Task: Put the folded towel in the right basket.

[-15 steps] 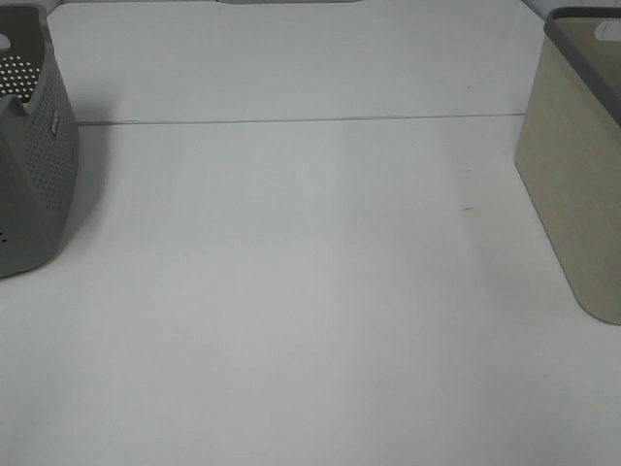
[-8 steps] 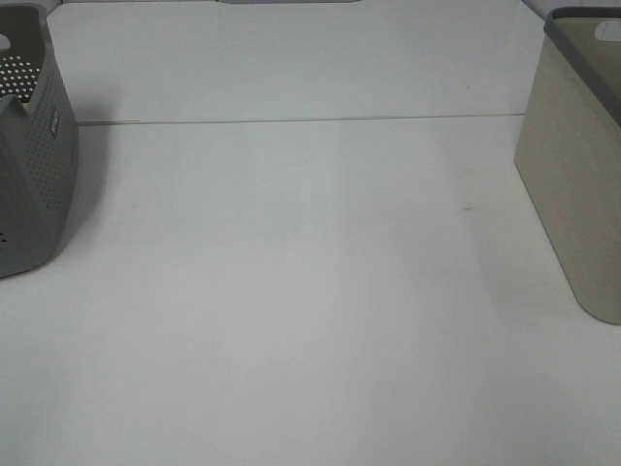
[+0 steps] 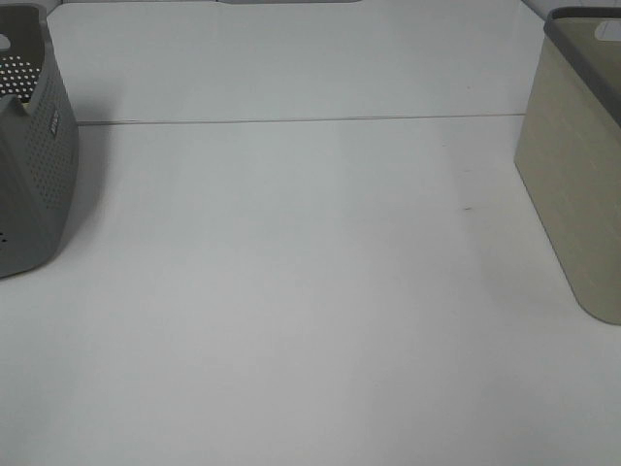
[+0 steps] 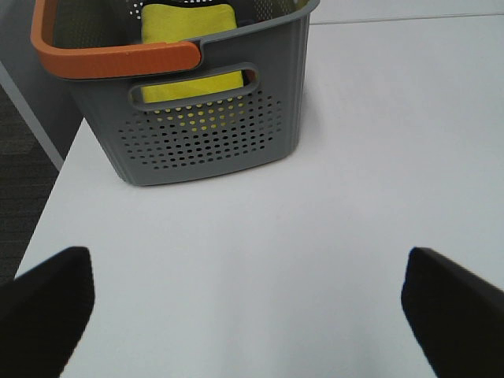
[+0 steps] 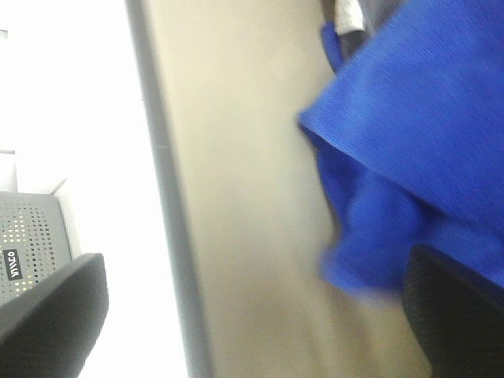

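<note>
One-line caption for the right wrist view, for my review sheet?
Blue towel, edge blurred, against the beige wall of the right basket, with the right gripper open wide.

One label only: small dark tag [image 3: 55, 121] on the outer wall of the gray perforated basket [image 3: 39, 184], up near the basket's rim, by the dip in the rim. In the exterior high view it is just a dark patch, too small to read. In the right wrist view the same tag [image 5: 11, 264] shows white capital letters on dark, a short word, turned sideways on the basket's wall [image 5: 35, 236] just beside the hole pattern. The letters are blurred and cannot be made out for sure. No other readable text, number or sign.
</note>
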{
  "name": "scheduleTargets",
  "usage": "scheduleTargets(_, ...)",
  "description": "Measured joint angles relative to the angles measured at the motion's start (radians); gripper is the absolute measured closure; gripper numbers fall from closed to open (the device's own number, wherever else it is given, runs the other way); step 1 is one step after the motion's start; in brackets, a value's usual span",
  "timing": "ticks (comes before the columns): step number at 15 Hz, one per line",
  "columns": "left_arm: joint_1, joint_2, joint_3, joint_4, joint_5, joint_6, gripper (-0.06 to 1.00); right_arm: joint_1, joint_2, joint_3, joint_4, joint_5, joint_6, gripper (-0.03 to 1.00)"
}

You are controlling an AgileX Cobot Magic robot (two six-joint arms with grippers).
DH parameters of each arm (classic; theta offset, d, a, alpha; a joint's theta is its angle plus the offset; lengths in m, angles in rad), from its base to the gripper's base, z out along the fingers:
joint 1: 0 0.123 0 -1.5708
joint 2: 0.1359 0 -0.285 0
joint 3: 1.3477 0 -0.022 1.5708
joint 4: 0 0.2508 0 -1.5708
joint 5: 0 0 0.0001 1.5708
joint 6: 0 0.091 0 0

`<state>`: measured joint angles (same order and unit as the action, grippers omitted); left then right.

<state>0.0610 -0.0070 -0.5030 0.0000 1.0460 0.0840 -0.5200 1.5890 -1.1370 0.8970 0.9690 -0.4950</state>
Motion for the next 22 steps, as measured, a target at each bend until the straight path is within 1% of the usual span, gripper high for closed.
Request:
scheduleTargets(2, 0.000, 0.000, 0.000, 0.000, 0.000, 0.000, -0.05, 0.016, -0.101, 0.000, 0.000, -0.006, -0.039, 0.00)
scheduleTargets(3, 0.000, 0.000, 0.000, 0.000, 0.000, 0.000, -0.05, 0.049, -0.157, 0.000, 0.000, -0.006, -0.062, 0.00)
scheduleTargets(4, 0.000, 0.000, 0.000, 0.000, 0.000, 0.000, -0.05, 0.100, -0.208, 0.000, -0.004, -0.005, -0.091, 0.00)
scheduleTargets(5, 0.000, 0.000, 0.000, 0.000, 0.000, 0.000, -0.05, 0.173, -0.261, 0.000, -0.035, -0.003, -0.121, 0.00)
scheduleTargets(7, 0.000, 0.000, 0.000, 0.000, 0.000, 0.000, -0.05, 0.321, -0.390, 0.000, -0.150, 0.000, -0.131, 0.00)
scheduleTargets(9, 0.000, 0.000, 0.000, 0.000, 0.000, 0.000, -0.05, 0.457, -0.535, 0.000, -0.252, 0.003, -0.117, 0.00)
scheduleTargets(10, 0.000, 0.000, 0.000, 0.000, 0.000, 0.000, -0.05, 0.514, -0.612, 0.000, -0.301, 0.014, -0.114, 0.00)
scheduleTargets(11, 0.000, 0.000, 0.000, 0.000, 0.000, 0.000, -0.05, 0.551, -0.690, 0.000, -0.347, 0.035, -0.101, 0.00)
scheduleTargets(12, 0.000, 0.000, 0.000, 0.000, 0.000, 0.000, -0.05, 0.567, -0.775, 0.000, -0.387, 0.075, -0.075, 0.00)
scheduleTargets(13, 0.000, 0.000, 0.000, 0.000, 0.000, 0.000, -0.05, 0.568, -0.817, 0.000, -0.411, 0.095, -0.055, 0.00)
scheduleTargets(14, 0.000, 0.000, 0.000, 0.000, 0.000, 0.000, -0.05, 0.568, -0.926, 0.000, -0.501, 0.152, 0.021, 0.00)
scheduleTargets(15, 0.000, 0.000, 0.000, 0.000, 0.000, 0.000, -0.05, 0.568, -1.002, 0.000, -0.563, 0.196, 0.082, 0.00)
scheduleTargets(16, 0.000, 0.000, 0.000, 0.000, 0.000, 0.000, -0.05, 0.568, -1.071, 0.000, -0.615, 0.232, 0.138, 0.00)
scheduleTargets(17, 0.000, 0.000, 0.000, 0.000, 0.000, 0.000, -0.05, 0.568, -1.156, 0.000, -0.681, 0.246, 0.214, 0.00)
scheduleTargets(19, 0.000, 0.000, 0.000, 0.000, 0.000, 0.000, -0.05, 0.568, -1.252, 0.006, -0.733, 0.246, 0.307, 0.00)
scheduleTargets(22, 0.000, 0.000, 0.000, 0.000, 0.000, 0.000, -0.05, 0.568, -1.406, 0.043, -0.758, 0.246, 0.402, 0.00)
